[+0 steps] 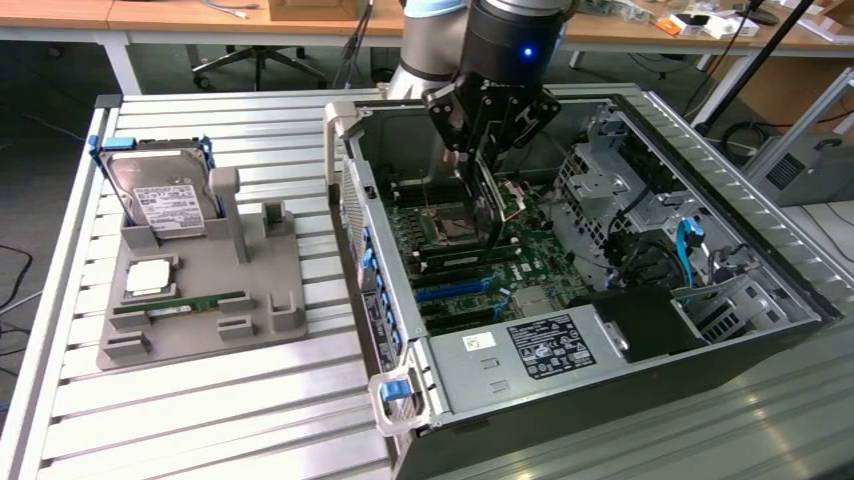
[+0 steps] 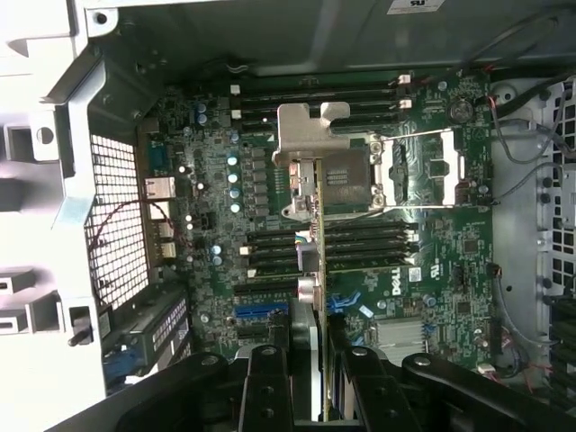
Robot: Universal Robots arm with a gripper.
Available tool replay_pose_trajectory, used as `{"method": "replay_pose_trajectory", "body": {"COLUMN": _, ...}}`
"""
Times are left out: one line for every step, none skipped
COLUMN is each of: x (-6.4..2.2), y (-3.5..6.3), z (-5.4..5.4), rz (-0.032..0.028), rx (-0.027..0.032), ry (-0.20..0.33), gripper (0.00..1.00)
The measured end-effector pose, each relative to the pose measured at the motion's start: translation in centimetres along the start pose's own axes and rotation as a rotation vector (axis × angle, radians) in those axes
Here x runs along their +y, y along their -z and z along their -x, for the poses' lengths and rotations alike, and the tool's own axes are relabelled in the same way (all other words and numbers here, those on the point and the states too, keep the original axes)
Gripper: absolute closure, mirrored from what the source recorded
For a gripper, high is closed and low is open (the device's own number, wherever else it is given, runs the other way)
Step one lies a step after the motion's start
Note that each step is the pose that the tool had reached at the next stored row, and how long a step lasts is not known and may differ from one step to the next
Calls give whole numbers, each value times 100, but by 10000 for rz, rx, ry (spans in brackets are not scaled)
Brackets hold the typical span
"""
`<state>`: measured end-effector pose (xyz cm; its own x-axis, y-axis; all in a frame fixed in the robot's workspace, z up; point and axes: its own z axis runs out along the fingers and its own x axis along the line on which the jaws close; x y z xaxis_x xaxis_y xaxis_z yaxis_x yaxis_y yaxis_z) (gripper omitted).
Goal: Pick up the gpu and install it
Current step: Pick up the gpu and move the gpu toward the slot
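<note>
My gripper (image 1: pixel 482 168) hangs inside the open computer case (image 1: pixel 350 200), shut on the gpu (image 1: pixel 485 215). The card stands on edge above the motherboard (image 1: pixel 534 265), over the processor socket area. In the wrist view the gpu (image 2: pixel 309 261) shows as a thin edge running away from the black fingers (image 2: pixel 265 387). Its silver bracket (image 2: pixel 310 135) is at the far end, and my gripper (image 2: pixel 306 364) clamps the near end. A blue expansion slot (image 2: pixel 261 311) lies on the board beside the card's near part; the same slot (image 1: pixel 447 290) sits lower on the board than the card in the exterior view.
On the exterior view's left, a grey parts holder (image 1: pixel 200 320) carries a hard drive (image 1: pixel 160 205), a processor (image 1: pixel 147 278) and a memory stick (image 1: pixel 180 302). The case's drive cage (image 1: pixel 627 190) and power supply (image 1: pixel 547 345) flank the board. All rests on a slatted metal table (image 1: pixel 214 420).
</note>
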<state>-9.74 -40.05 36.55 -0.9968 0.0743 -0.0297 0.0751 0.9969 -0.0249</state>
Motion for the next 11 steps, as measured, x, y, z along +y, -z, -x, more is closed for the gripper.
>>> {"method": "replay_pose_trajectory", "body": {"x": 0, "y": -2, "z": 3, "rz": -1, "rx": 0, "ry": -1, "gripper": 73}}
{"method": "replay_pose_trajectory", "body": {"x": 0, "y": -3, "z": 5, "rz": 0, "rx": 1, "ry": 0, "gripper": 73}}
{"method": "replay_pose_trajectory", "body": {"x": 1, "y": -4, "z": 8, "rz": -1, "rx": 0, "ry": -1, "gripper": 73}}
{"method": "replay_pose_trajectory", "body": {"x": 1, "y": -6, "z": 12, "rz": 0, "rx": 0, "ry": 0, "gripper": 73}}
{"method": "replay_pose_trajectory", "body": {"x": 2, "y": -8, "z": 15, "rz": 0, "rx": 0, "ry": 0, "gripper": 73}}
{"method": "replay_pose_trajectory", "body": {"x": 2, "y": -9, "z": 18, "rz": -1, "rx": 0, "ry": 0, "gripper": 73}}
{"method": "replay_pose_trajectory", "body": {"x": 2, "y": -11, "z": 22, "rz": 0, "rx": 0, "ry": 0, "gripper": 73}}
{"method": "replay_pose_trajectory", "body": {"x": 2, "y": -12, "z": 25, "rz": -1, "rx": 1, "ry": 0, "gripper": 73}}
{"method": "replay_pose_trajectory", "body": {"x": 3, "y": -14, "z": 28, "rz": -1, "rx": 0, "ry": 0, "gripper": 73}}
{"method": "replay_pose_trajectory", "body": {"x": 3, "y": -15, "z": 30, "rz": 0, "rx": 0, "ry": -1, "gripper": 73}}
{"method": "replay_pose_trajectory", "body": {"x": 3, "y": -18, "z": 37, "rz": 0, "rx": 0, "ry": 0, "gripper": 73}}
